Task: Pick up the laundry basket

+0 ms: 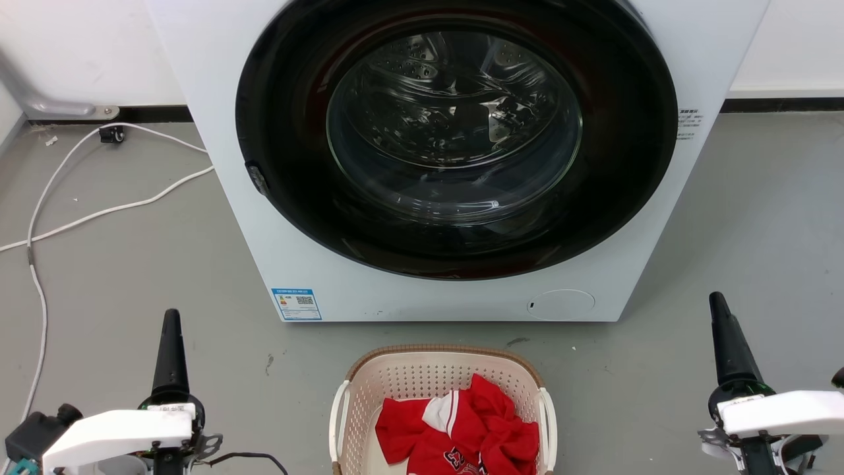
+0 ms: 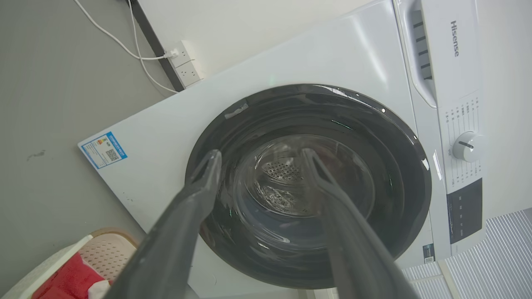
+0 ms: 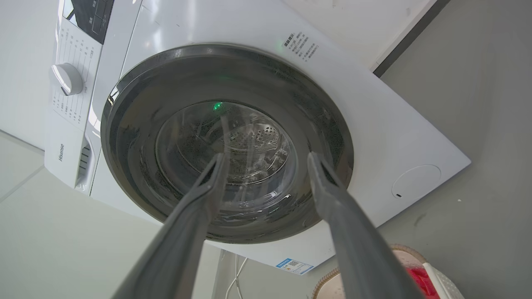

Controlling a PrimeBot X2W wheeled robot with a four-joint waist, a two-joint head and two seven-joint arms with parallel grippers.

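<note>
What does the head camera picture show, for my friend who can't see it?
A cream laundry basket holding red clothes sits on the grey floor in front of a white washing machine. The left gripper and right gripper hover at either side, touching nothing.

The rounded-rectangular cream plastic laundry basket (image 1: 422,377) stands upright on the grey floor (image 1: 198,316), just in front of the white front-loading washing machine (image 1: 369,300) and apart from it. Its walls are perforated with rows of small holes, its rim has a brown woven look, and a white handle (image 1: 338,415) runs down each long side. A crumpled red and white garment (image 1: 461,429) lies inside it. The head view's lower edge cuts off its near end.
</note>
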